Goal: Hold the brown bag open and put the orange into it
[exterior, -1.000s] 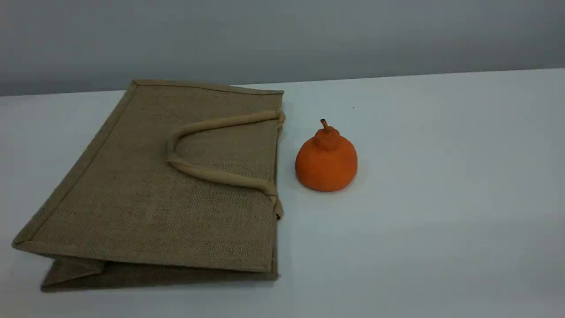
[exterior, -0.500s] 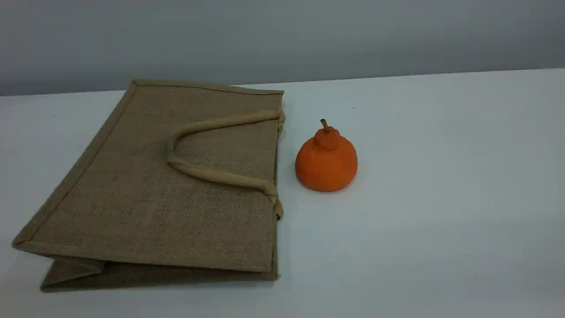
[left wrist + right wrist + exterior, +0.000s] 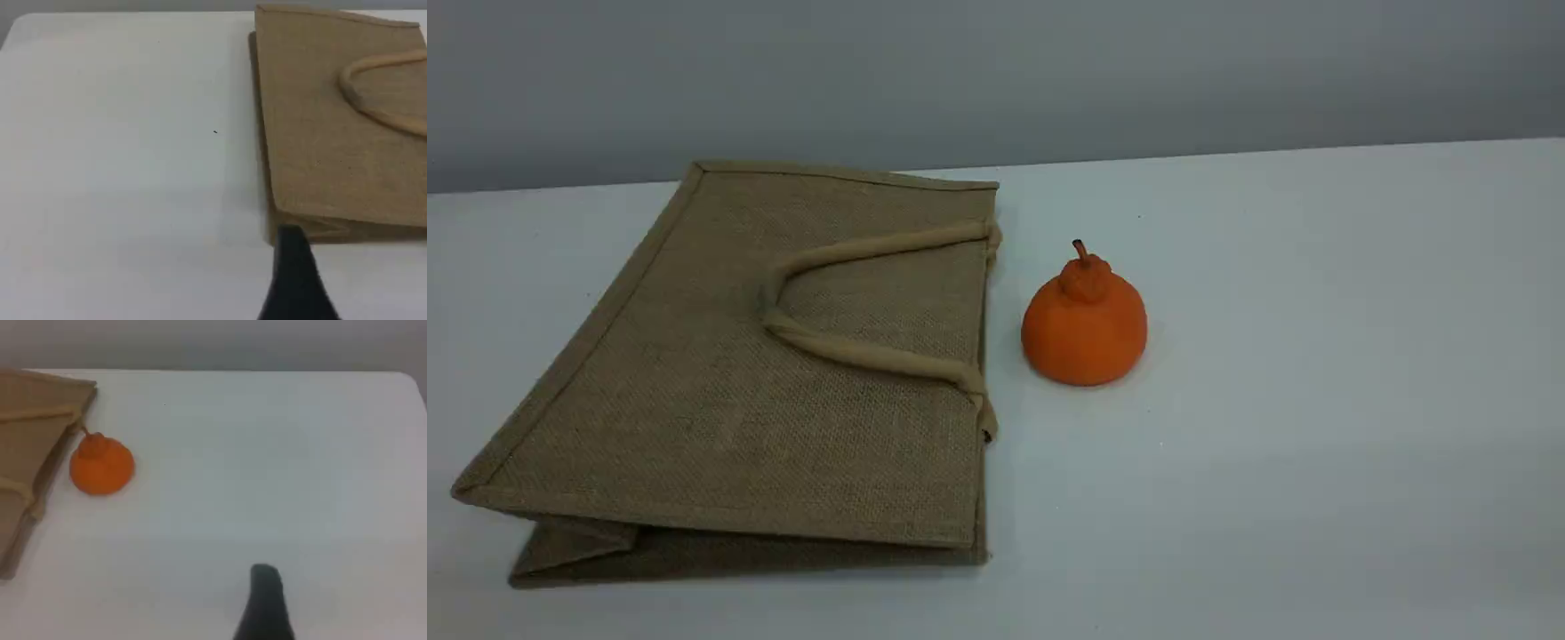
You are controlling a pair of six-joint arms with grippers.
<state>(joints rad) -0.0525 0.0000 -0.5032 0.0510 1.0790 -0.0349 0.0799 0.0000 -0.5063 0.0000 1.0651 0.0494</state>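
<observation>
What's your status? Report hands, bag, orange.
Both hands clear, holding nothing. Brown bag flat on table, mouth shut, handle lying on top. Orange upright beside the mouth, untouched. Nothing in the way.

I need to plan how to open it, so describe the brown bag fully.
The brown bag is a large tan woven tote, jute by its look, lying flat on its side on the white table, collapsed shut. A beige padded loop handle lies folded back on its upper face. A gusset fold shows along the near edge. The opening edge faces the orange, which stands just beside it, apart. No gripper touches it.
</observation>
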